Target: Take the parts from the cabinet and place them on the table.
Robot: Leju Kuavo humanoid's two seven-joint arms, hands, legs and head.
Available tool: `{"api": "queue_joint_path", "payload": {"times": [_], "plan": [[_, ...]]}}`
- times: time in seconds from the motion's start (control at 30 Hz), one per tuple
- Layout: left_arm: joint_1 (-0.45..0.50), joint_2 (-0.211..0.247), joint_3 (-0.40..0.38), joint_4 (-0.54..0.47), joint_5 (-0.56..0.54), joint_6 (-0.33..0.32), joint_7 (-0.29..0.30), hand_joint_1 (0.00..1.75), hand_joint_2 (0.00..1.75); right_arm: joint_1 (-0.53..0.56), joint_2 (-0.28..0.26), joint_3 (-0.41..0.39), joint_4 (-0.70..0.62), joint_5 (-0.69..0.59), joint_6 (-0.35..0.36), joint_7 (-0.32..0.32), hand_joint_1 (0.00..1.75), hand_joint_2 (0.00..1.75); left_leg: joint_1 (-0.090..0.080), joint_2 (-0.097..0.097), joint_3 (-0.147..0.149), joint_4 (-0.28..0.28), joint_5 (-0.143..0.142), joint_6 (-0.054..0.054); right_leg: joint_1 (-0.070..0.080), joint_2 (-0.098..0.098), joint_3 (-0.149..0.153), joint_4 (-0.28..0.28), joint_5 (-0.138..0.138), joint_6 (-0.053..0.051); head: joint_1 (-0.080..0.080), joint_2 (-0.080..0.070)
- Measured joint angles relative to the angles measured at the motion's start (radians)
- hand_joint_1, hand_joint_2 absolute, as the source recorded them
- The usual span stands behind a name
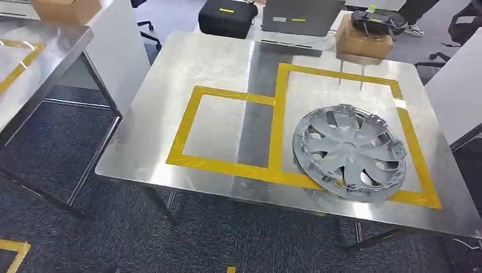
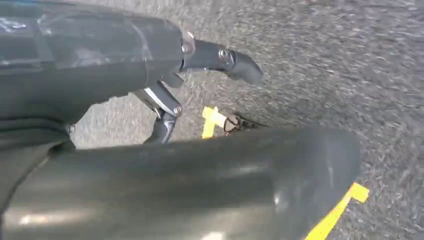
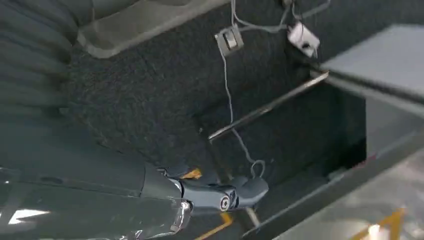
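Now I see the hubcap (image 1: 349,152) lying flat on the steel table (image 1: 187,74), inside the larger yellow tape frame (image 1: 278,108). My left hand (image 2: 200,80) hangs over the carpet with fingers apart, holding nothing; my right hand (image 3: 220,195) is also without load, but how wide, I cannot tell. For the next part I should turn slowly and keep both arms away from the table's edge.

Wheel cover (image 1: 349,152): silver-grey, spoked pattern. Table (image 1: 187,74): brushed silver metal, marked with yellow tape (image 1: 277,122) forming two rectangular outlines. Carpet (image 2: 320,60) beyond the left hand (image 2: 165,75): speckled dark grey, with yellow tape marks. Left hand: grey cover, darker fingers. Right hand (image 3: 220,195): dark grey.
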Motion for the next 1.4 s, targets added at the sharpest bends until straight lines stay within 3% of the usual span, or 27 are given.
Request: {"api": "queue_joint_path", "payload": {"times": [0.13, 0.27, 0.5, 0.63, 0.9, 1.0, 1.07, 1.2, 1.4], "plan": [[-0.007, 0.008, -0.023, -0.028, 0.001, 0.003, 0.000, 0.00, 0.00, 0.042, -0.002, -0.130, -0.033, 0.000, 0.001, 0.000, 0.00, 1.75, -0.005, 0.024, 0.002, 0.000, -0.004, 0.001, -0.005, 0.025, -0.009, 0.006, 0.001, 0.001, 0.000, 0.000], [-0.015, 0.013, -0.046, -0.051, 0.016, 0.003, -0.002, 0.00, 0.00, 0.062, -0.002, -0.232, -0.051, 0.005, -0.002, 0.000, 0.00, 1.75, -0.006, 0.026, 0.003, 0.000, -0.004, 0.001, -0.006, 0.028, -0.011, 0.008, 0.001, 0.001, 0.000, 0.000], [-0.045, 0.036, -0.121, -0.044, 0.154, -0.013, -0.059, 0.00, 0.00, 0.064, -0.002, -0.342, -0.051, 0.008, 0.012, -0.019, 0.00, 1.75, -0.007, 0.024, 0.003, 0.000, -0.004, 0.001, -0.006, 0.028, -0.011, 0.009, 0.001, 0.002, 0.000, 0.000], [-0.056, 0.043, -0.164, -0.043, 0.200, 0.003, -0.062, 0.00, 0.00, 0.064, -0.002, -0.372, -0.051, 0.006, 0.018, -0.018, 0.00, 1.75, -0.007, 0.024, 0.003, 0.000, -0.004, 0.001, -0.006, 0.028, -0.011, 0.009, 0.001, 0.002, -0.001, 0.000], [-0.057, 0.045, -0.172, -0.043, 0.206, 0.007, -0.062, 0.00, 0.00, 0.064, -0.002, -0.378, -0.050, 0.006, 0.018, -0.018, 0.00, 1.75, -0.007, 0.024, 0.003, 0.000, -0.004, 0.001, -0.006, 0.028, -0.011, 0.009, 0.001, 0.001, -0.001, 0.000], [-0.066, 0.058, -0.212, -0.042, 0.226, -0.003, -0.065, 0.00, 0.00, 0.064, -0.002, -0.397, -0.041, 0.006, 0.016, -0.025, 0.00, 1.75, -0.007, 0.024, 0.003, 0.000, -0.004, 0.001, -0.006, 0.028, -0.011, 0.010, 0.001, 0.001, 0.000, 0.000], [-0.080, 0.065, -0.285, -0.045, 0.290, 0.049, -0.080, 0.00, 0.00, 0.064, -0.002, -0.421, -0.024, 0.011, 0.017, -0.046, 0.00, 1.75, -0.007, 0.024, 0.004, 0.000, -0.004, 0.001, -0.006, 0.028, -0.011, 0.010, 0.001, 0.001, 0.000, 0.000], [-0.087, 0.073, -0.324, -0.044, 0.322, 0.024, -0.093, 0.00, 0.00, 0.066, 0.007, -0.421, -0.009, 0.056, -0.012, -0.055, 0.00, 1.75, -0.007, 0.025, 0.003, 0.000, -0.004, 0.001, -0.006, 0.028, -0.011, 0.010, 0.001, 0.001, -0.001, 0.000], [-0.094, 0.081, -0.372, -0.051, 0.355, 0.056, -0.086, 0.00, 0.00, 0.082, 0.047, -0.421, 0.005, 0.144, -0.029, -0.045, 0.00, 1.75, -0.006, 0.027, 0.004, 0.000, -0.004, 0.001, -0.006, 0.028, -0.011, 0.011, 0.001, 0.001, 0.000, 0.000]]}}
